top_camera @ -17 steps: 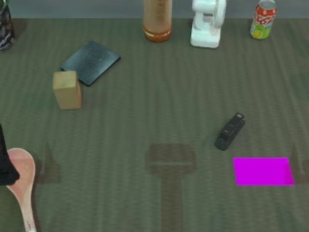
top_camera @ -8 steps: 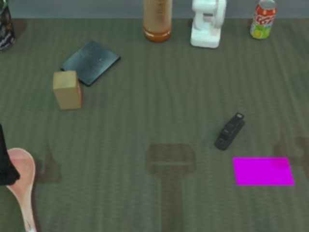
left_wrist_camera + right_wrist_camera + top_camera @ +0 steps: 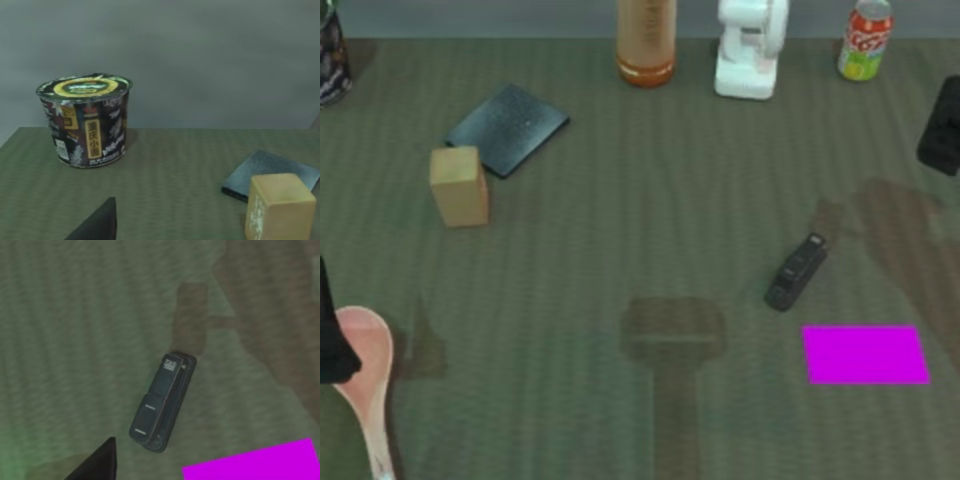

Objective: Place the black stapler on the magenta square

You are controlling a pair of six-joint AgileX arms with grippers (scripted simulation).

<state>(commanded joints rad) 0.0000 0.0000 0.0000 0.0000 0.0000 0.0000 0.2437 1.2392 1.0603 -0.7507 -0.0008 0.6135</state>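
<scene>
Stapler (image 3: 796, 271) lying flat on the green surface (image 3: 640, 200), toward the right side, tilted with one end pointing up and to the right. Same spot as half a second ago, not moved at all. Just up and to the left of the pink square (image 3: 865, 354), near it but not touching, with a strip of bare cloth between. Pink square also unchanged.

New since the earlier picture: right tool (image 3: 941, 140) now poking in at the right edge, as a dark shape up above the stapler and well off to its right, well apart from it. Only partly in view; cannot tell if wide or narrow. Big soft shadow now spread on the cloth right beside the stapler's upper end and running off to the right, where half a second ago only a small shadow sat by the pink square's top corner.

From the right wrist camera: stapler (image 3: 162, 401) seen whole from above, near the middle, pink square (image 3: 252, 462) at the picture's low corner, nothing gripped, shadow on the cloth just past the stapler's far end.

Left tool (image 3: 332, 340) parked at the left edge, same place as before, beside a pale pink spoon (image 3: 365, 380); cannot tell how its fingers stand.

Elsewhere, all as before: tan block (image 3: 459, 186) touching a dark flat slab (image 3: 507, 128), brown bottle (image 3: 646, 42), white machine (image 3: 751, 48), soda can (image 3: 865, 40), noodle cup (image 3: 85, 120).
</scene>
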